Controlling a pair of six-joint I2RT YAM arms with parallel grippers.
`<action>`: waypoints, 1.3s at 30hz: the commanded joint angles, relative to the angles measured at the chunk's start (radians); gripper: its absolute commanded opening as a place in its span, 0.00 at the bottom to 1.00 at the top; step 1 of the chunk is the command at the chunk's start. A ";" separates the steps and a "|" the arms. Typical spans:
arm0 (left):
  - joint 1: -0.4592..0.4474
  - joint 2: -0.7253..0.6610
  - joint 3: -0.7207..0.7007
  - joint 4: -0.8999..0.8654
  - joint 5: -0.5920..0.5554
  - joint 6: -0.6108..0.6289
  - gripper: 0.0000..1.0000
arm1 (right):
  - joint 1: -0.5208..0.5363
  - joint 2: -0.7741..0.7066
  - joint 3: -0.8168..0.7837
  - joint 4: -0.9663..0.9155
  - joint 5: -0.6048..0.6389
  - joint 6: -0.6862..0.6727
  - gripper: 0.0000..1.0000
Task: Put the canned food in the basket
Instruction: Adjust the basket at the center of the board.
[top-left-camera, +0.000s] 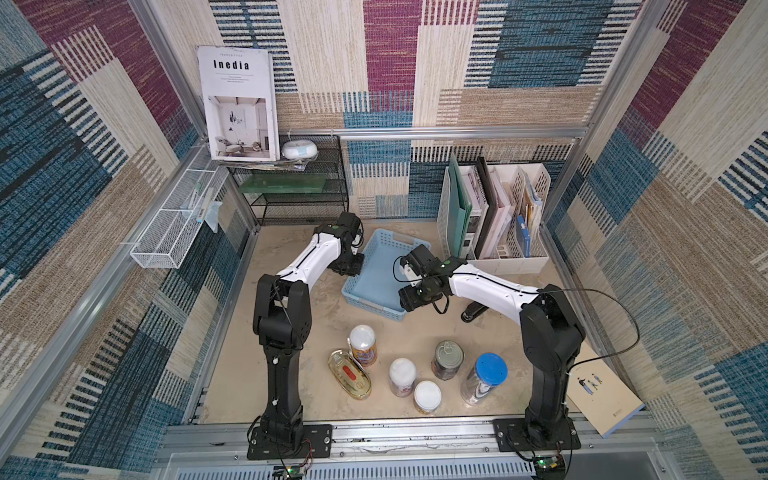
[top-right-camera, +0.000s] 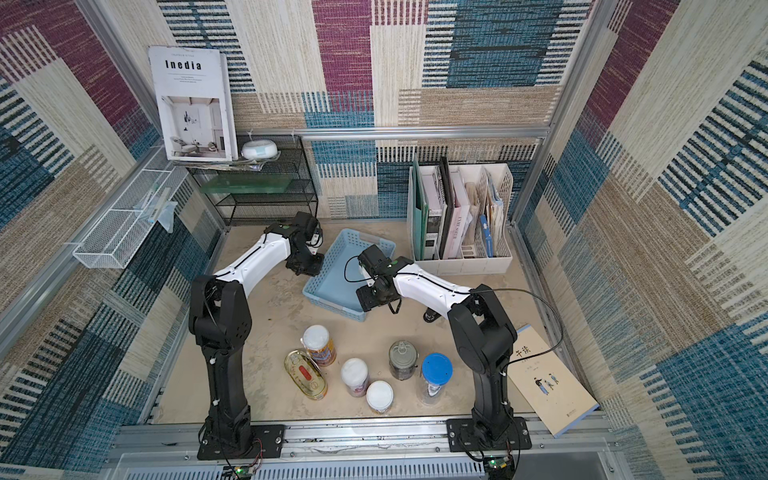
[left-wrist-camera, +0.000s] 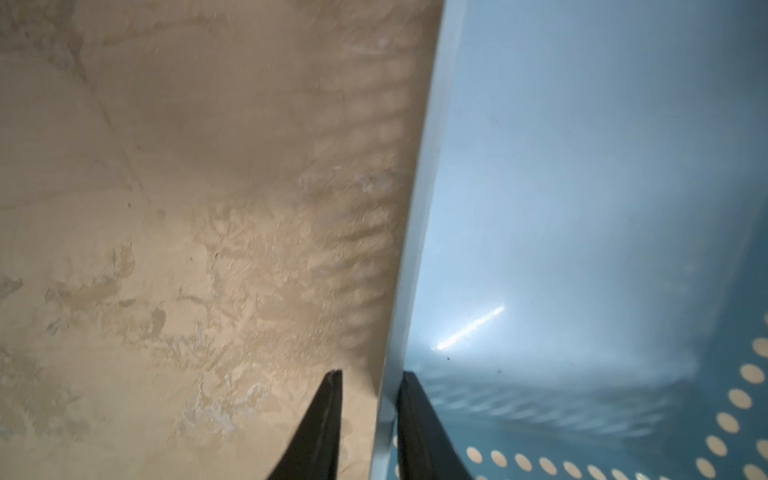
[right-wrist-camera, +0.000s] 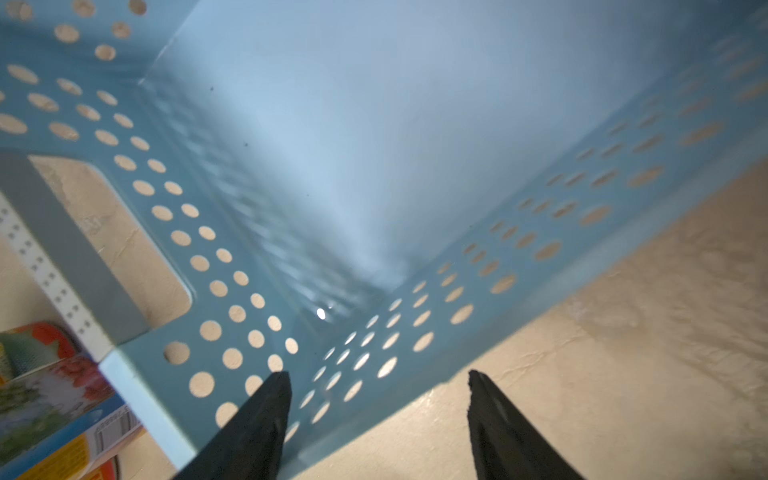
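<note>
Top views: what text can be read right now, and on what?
"Inedia": title on the white magazine propped on the black shelf.
Smaller print below it: too small.
Tan book at front right: two large Chinese title characters in the top right view; smaller print too small to read.
Labels on the cans: blurred.
Spines in the file holder: unreadable.

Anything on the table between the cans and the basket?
Nothing visible: bare table between the cans and the basket. The jar stands beside the cans, not in the path. Both grippers are at the basket's walls, though: the left gripper straddles one wall, and the right gripper straddles another near a corner, jaws open.
</note>
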 joint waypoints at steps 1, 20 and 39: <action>-0.010 0.036 0.063 -0.010 0.036 0.019 0.29 | 0.028 -0.028 -0.028 0.005 -0.095 0.049 0.71; -0.074 0.063 0.290 0.000 0.176 0.057 0.50 | 0.056 -0.121 0.040 0.012 -0.223 0.023 0.91; -0.126 -0.388 -0.335 0.055 0.167 -0.133 0.24 | -0.155 0.285 0.489 -0.177 -0.076 -0.120 0.17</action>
